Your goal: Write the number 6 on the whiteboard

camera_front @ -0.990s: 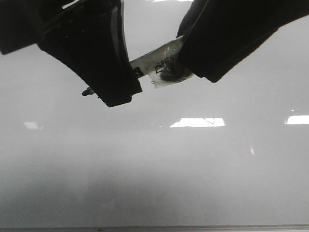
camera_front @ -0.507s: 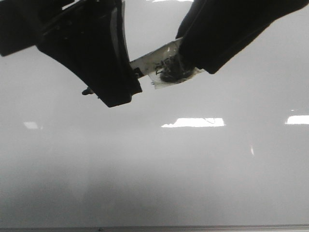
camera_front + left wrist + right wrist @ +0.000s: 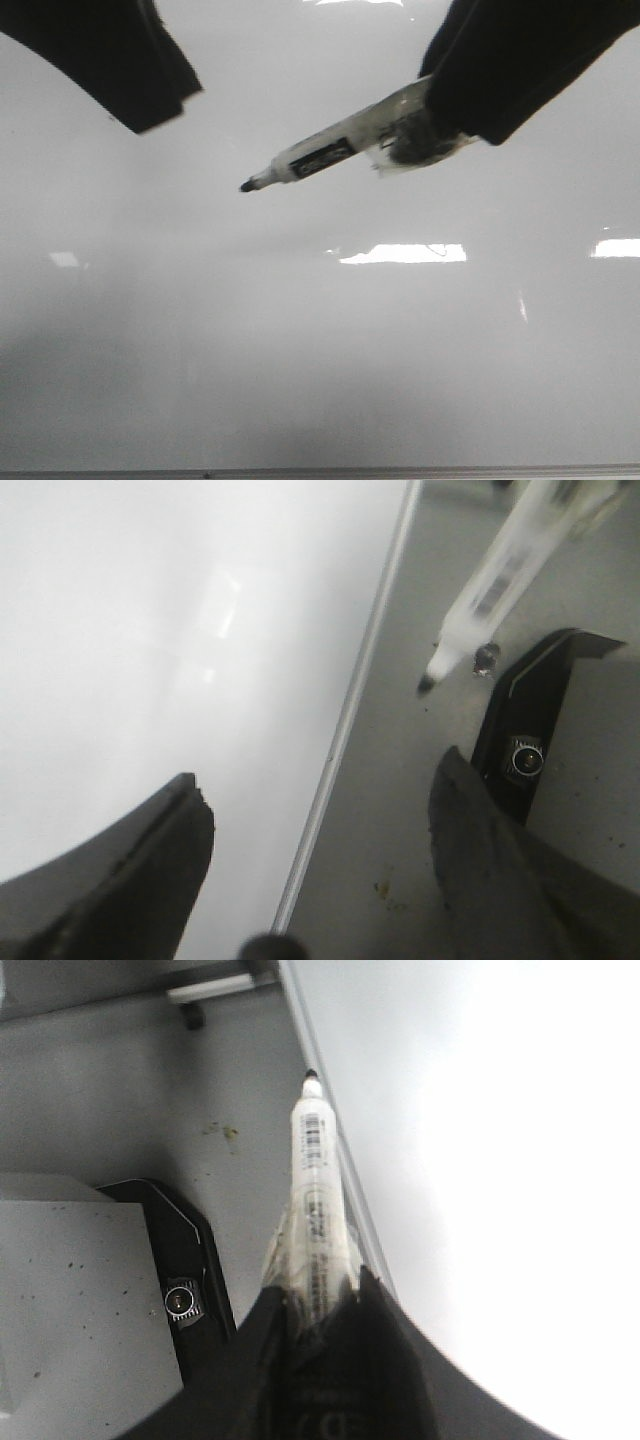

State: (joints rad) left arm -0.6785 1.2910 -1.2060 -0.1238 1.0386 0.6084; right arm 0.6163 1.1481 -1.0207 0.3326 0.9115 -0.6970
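The right pincer (image 3: 320, 1305) is clamping the rear end of a white marker (image 3: 330, 155), whose barrel is sticking out forward of the fingers and ending in a bare black tip (image 3: 246, 186). In the front view that pincer (image 3: 432, 118) is entering from the upper right corner, and the marker is slanting down and to the left of it, with the tip hanging over the whiteboard (image 3: 300, 350); whether the tip is touching the board cannot be told. A dark printed label (image 3: 315, 1145) is running along the barrel just ahead of the right pincer's fingers. The left pincer (image 3: 320, 830) is standing with its two dark fingers (image 3: 150, 870) well apart and gripping nothing; the board's thin metal edge strip (image 3: 360, 680) is passing between them, and the marker tip (image 3: 427, 685) is hovering ahead of its far finger. In the front view the left pincer (image 3: 140, 70) is sitting in the upper left corner, well apart from the marker tip. The glossy whiteboard is lying beneath both pincers, carrying bright rectangular light reflections (image 3: 405, 254). No drawn digit can be made out on the board.
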